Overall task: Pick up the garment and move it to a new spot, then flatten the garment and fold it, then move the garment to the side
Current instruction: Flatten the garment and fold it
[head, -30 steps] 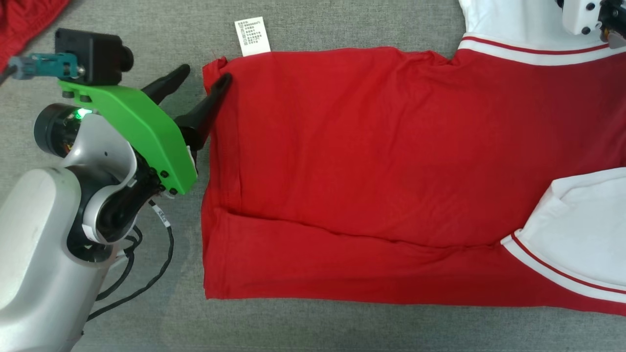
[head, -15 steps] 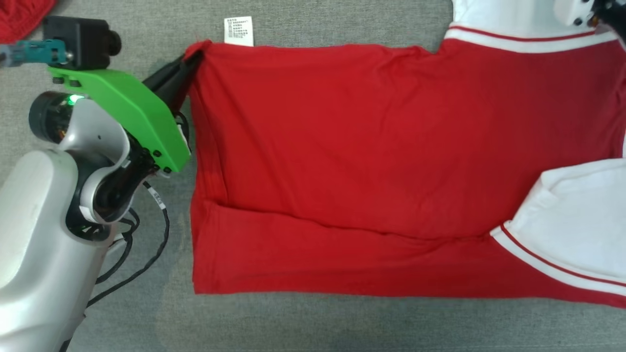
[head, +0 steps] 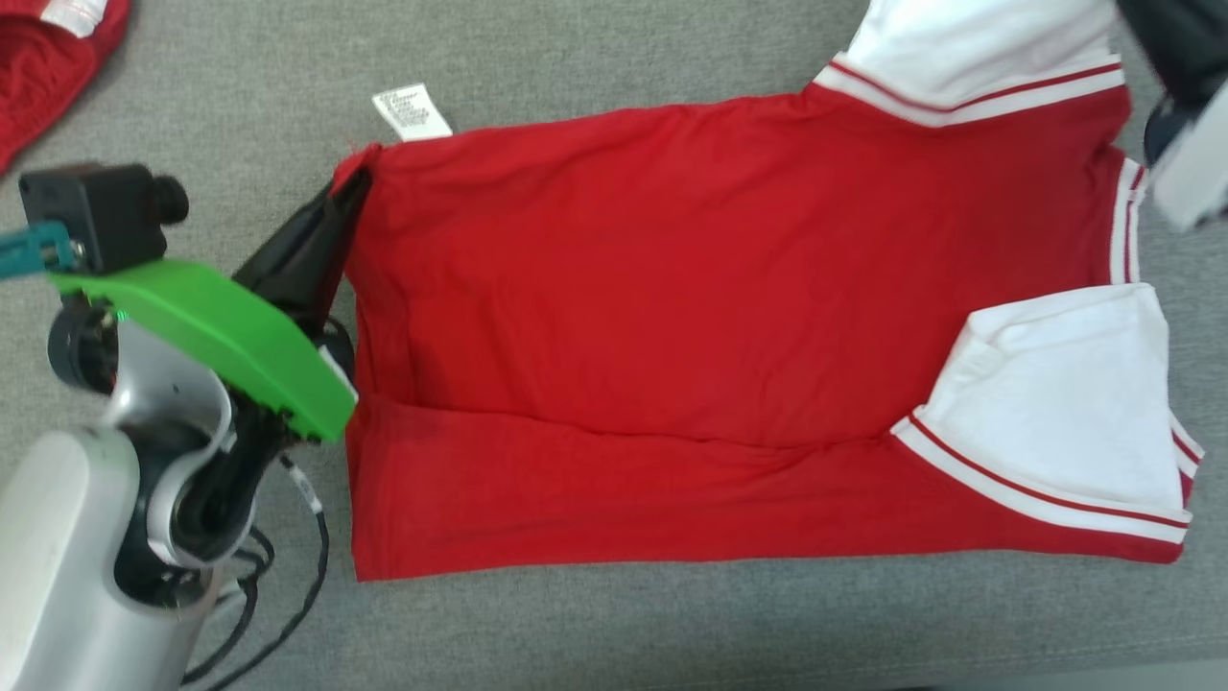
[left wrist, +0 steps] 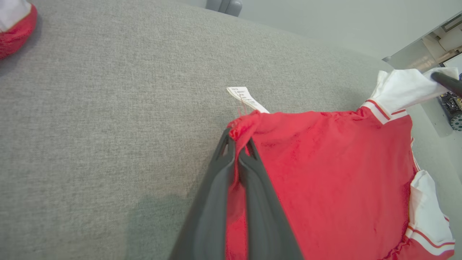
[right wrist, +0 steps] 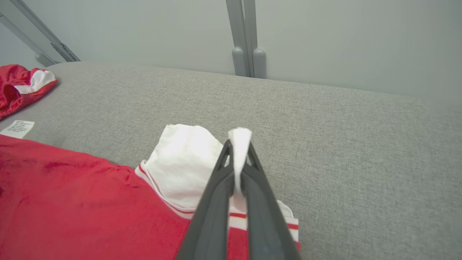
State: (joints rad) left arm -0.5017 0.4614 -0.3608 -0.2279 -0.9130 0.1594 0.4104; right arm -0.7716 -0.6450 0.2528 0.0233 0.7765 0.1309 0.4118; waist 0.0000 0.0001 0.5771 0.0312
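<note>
Garment (head: pixel 672 317) spread red and white across the grey table (head: pixel 595 633), both hands on it
Left hand (left wrist: pixel 237 142) clamped on the red hem corner beside the care label (left wrist: pixel 245 98); right hand (right wrist: pixel 236 146) pinching the white sleeve tip at the far end; another red cloth (right wrist: pixel 18 86) bunched well apart

grey woven surface (head: pixel 614 633); a crumpled red-and-white cloth heap (right wrist: pixel 14 90) at its far corner; twin grey posts (right wrist: pixel 240 61) behind
</note>
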